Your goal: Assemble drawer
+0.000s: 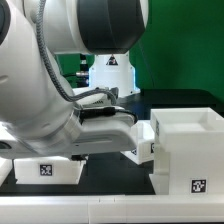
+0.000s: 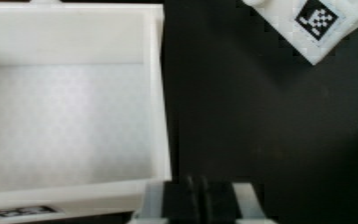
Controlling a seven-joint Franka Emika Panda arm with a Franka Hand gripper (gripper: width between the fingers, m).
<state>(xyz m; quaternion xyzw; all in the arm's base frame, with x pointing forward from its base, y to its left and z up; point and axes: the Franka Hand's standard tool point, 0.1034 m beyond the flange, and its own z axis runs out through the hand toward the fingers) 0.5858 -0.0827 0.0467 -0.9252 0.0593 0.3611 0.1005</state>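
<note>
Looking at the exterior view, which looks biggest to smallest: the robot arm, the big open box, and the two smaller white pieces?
1. robot arm, but it sits nearest the camera.
2. open box.
3. lower-left tagged piece and piece beside the box: both partly hidden by the arm, so unranked.
</note>
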